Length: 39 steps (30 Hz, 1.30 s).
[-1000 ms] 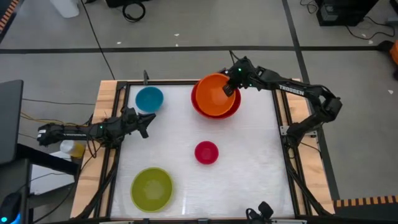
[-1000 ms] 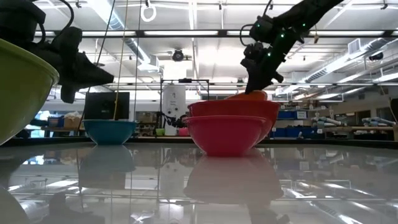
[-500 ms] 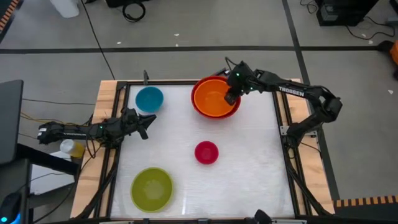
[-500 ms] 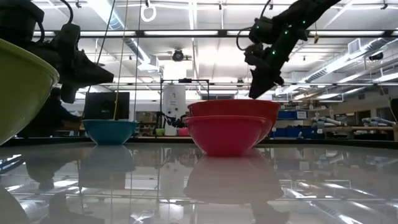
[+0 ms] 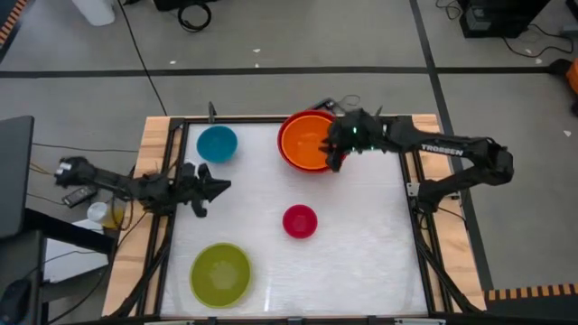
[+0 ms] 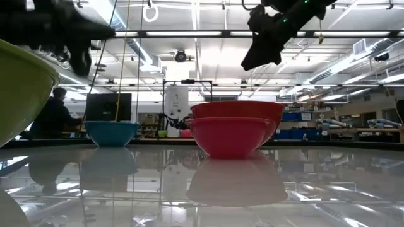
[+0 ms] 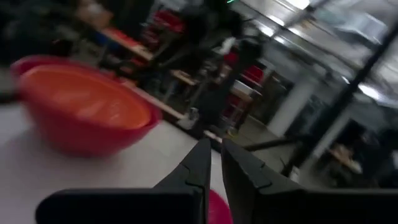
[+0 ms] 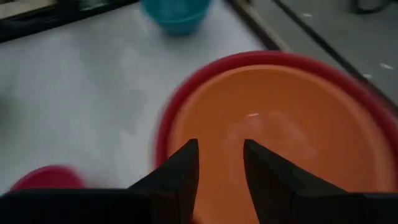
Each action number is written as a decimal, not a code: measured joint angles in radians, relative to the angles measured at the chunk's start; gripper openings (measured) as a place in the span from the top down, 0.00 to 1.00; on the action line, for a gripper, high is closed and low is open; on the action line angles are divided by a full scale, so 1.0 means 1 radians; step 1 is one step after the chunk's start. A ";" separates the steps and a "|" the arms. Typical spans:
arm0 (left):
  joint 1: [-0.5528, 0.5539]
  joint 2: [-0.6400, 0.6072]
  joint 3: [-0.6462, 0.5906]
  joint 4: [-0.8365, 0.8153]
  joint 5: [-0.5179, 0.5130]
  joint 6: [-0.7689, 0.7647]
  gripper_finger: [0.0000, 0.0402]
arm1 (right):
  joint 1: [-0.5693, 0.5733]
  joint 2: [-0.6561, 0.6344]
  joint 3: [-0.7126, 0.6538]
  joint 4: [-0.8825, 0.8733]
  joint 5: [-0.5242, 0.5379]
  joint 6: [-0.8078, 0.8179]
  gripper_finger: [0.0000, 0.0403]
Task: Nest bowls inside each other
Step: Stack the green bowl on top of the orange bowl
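An orange bowl (image 5: 307, 141) sits nested in a large red bowl (image 8: 163, 134) at the table's far middle. My right gripper (image 5: 332, 155) hovers open above the orange bowl's near right rim and touches nothing. A blue bowl (image 5: 217, 143) stands at the far left, a small red bowl (image 5: 300, 220) in the middle and a yellow-green bowl (image 5: 220, 273) at the near left, each on its base. Near the left edge my left gripper (image 5: 219, 186) hangs shut and empty, above the table, pointing toward the middle.
A wooden frame with dark rails (image 5: 168, 226) borders the white table top. Open table surface lies at the right and near right (image 5: 370, 244). In the low view a person (image 6: 53, 116) shows in the room beyond the table.
The orange bowl, tilted on the large red bowl a second ago, has settled level inside it. My right gripper has come off its rim, risen and moved toward the near edge. My left gripper has risen and swung slightly toward the near edge.
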 joint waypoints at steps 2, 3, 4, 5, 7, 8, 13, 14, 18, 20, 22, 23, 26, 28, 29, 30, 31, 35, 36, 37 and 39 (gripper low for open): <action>-0.055 0.073 0.072 -0.009 -0.028 0.068 0.89 | 0.057 -0.019 -0.043 0.029 0.020 0.030 0.67; -0.075 0.112 0.108 -0.028 -0.031 0.096 0.89 | 0.087 -0.029 -0.063 0.055 0.038 0.047 0.67; -0.091 0.155 0.145 -0.055 -0.032 0.124 0.89 | 0.115 -0.039 -0.088 0.090 0.055 0.066 0.67; -0.104 0.198 0.184 -0.090 -0.033 0.154 0.89 | 0.143 -0.047 -0.110 0.125 0.074 0.082 0.67; -0.120 0.277 0.259 -0.182 -0.032 0.219 0.89 | 0.195 -0.056 -0.152 0.204 0.102 0.115 0.67; -0.123 0.319 0.294 -0.225 -0.033 0.244 0.89 | 0.219 -0.057 -0.172 0.246 0.107 0.126 0.67; -0.122 0.518 0.441 -0.518 0.063 0.247 0.88 | 0.314 -0.047 -0.248 0.403 0.105 0.182 0.67; -0.123 0.553 0.464 -0.564 0.107 0.231 0.86 | 0.328 -0.041 -0.259 0.416 0.105 0.196 0.67; -0.135 0.664 0.527 -0.685 0.238 0.152 0.75 | 0.376 -0.022 -0.288 0.454 0.106 0.259 0.67; -0.149 0.708 0.546 -0.721 0.246 0.103 0.68 | 0.397 -0.016 -0.308 0.468 0.115 0.288 0.67; -0.166 0.737 0.562 -0.753 0.248 0.058 0.61 | 0.415 -0.006 -0.316 0.487 0.127 0.311 0.67; -0.175 0.749 0.569 -0.786 0.249 0.032 0.57 | 0.423 -0.003 -0.317 0.484 0.128 0.317 0.67; -0.196 0.776 0.598 -0.912 0.335 -0.049 0.47 | 0.446 0.014 -0.317 0.512 0.129 0.330 0.67; -0.207 0.787 0.629 -1.006 0.397 -0.110 0.43 | 0.459 0.024 -0.317 0.522 0.129 0.329 0.67; -0.214 0.790 0.642 -1.028 0.415 -0.142 0.41 | 0.464 0.028 -0.317 0.536 0.129 0.329 0.67; -0.224 0.790 0.647 -1.052 0.428 -0.171 0.40 | 0.468 0.032 -0.317 0.541 0.130 0.328 0.67; -0.232 0.787 0.648 -1.071 0.438 -0.197 0.39 | 0.472 0.038 -0.317 0.555 0.130 0.328 0.67; -0.273 0.788 0.652 -1.067 0.462 -0.256 0.41 | 0.484 0.069 -0.317 0.603 0.133 0.327 0.67; -0.281 0.792 0.652 -1.078 0.452 -0.271 0.42 | 0.487 0.079 -0.317 0.606 0.141 0.326 0.67; -0.288 0.804 0.652 -1.083 0.440 -0.283 0.44 | 0.490 0.091 -0.317 0.617 0.149 0.324 0.67; -0.298 0.829 0.652 -1.134 0.403 -0.294 0.48 | 0.494 0.117 -0.317 0.647 0.157 0.317 0.67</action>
